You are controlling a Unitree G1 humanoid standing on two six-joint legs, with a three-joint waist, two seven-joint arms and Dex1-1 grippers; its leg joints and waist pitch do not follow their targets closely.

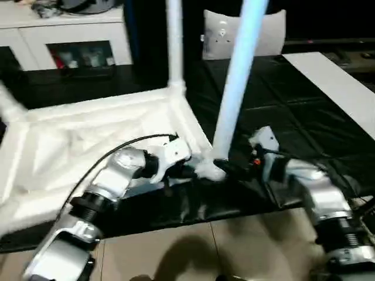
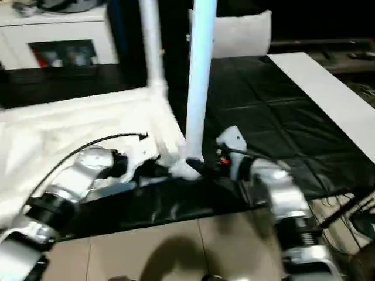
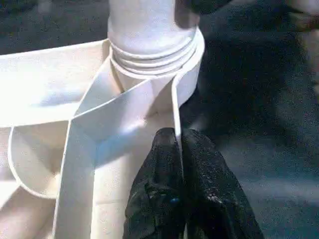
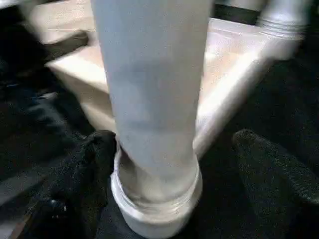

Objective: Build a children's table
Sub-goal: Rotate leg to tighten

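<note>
A dark room with a black sheet (image 1: 275, 111) spread over a pale tiled floor (image 1: 193, 252); a white cabinet (image 1: 64, 41) with glass doors stands at the back. On the sheet lies the white plastic tabletop (image 1: 82, 146), underside up, its ribs and corner sockets showing. Two legs stand upright in the far corner sockets. A third leg (image 1: 237, 82) rises from the near corner socket (image 3: 154, 59), close to the robot.

The left claw (image 3: 178, 144) is pinched narrow on a thin upright rib of the tabletop (image 3: 175, 109), just beside that near socket, steadying the piece. The right claw (image 4: 174, 149) is spread wide around the base of the third leg, one black finger (image 4: 94, 154) touching the tube just above its ringed end, the other (image 4: 269, 159) standing apart from it, so the leg is not clamped.

The parts look like light, hollow, stiff plastic with a smooth, rather slippery skin. The ribs should bear a firm pinch. The leg is probably best held low, near its ringed end, where a push or twist would drive it into the socket without the long tube swaying.
</note>
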